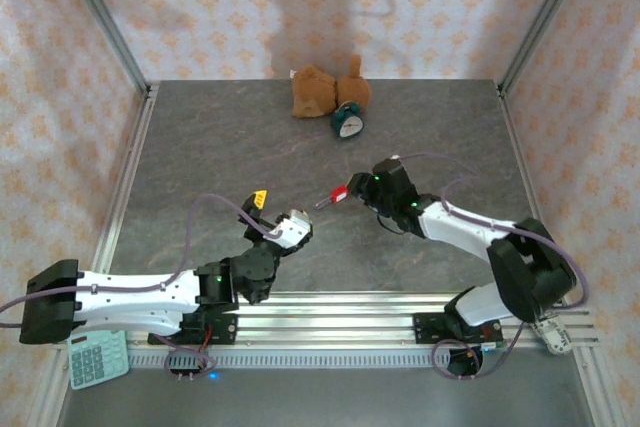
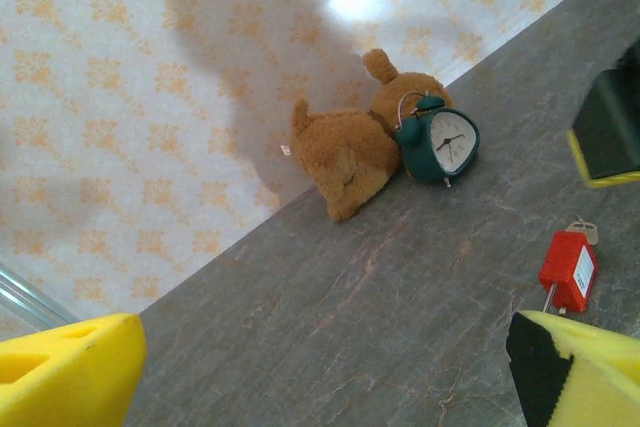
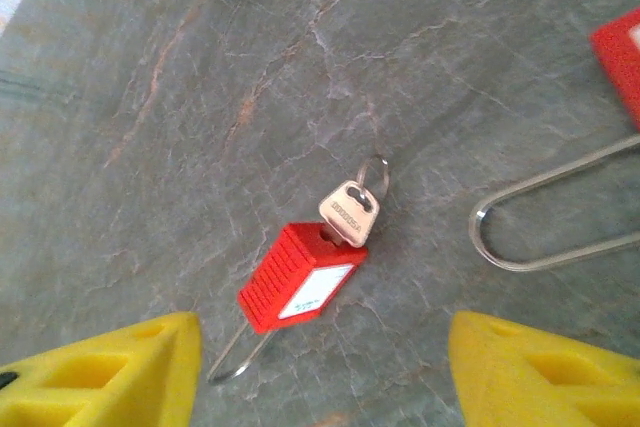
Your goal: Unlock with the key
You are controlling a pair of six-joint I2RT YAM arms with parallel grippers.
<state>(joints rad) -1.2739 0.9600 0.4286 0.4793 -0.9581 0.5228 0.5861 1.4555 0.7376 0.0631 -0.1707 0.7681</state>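
A small red padlock (image 3: pixel 300 277) lies flat on the grey table with a silver key (image 3: pixel 349 212) stuck in its base and a key ring (image 3: pixel 376 171) behind it. Its thin wire shackle (image 3: pixel 235 355) points toward me. My right gripper (image 3: pixel 325 387) hovers over it, open, and its yellow fingertips (image 3: pixel 110 372) stand on either side without touching it. From above, the padlock (image 1: pixel 338 194) sits just left of the right gripper (image 1: pixel 362 188). My left gripper (image 1: pixel 276 215) is open and holds nothing; the padlock (image 2: pixel 568 269) lies ahead of it to the right.
A second red padlock (image 3: pixel 620 57) with a long wire shackle (image 3: pixel 545 222) lies at the right. A brown plush toy (image 1: pixel 318 90) and a teal alarm clock (image 1: pixel 347 122) sit at the back wall. A calculator (image 1: pixel 97 357) lies at the near left corner.
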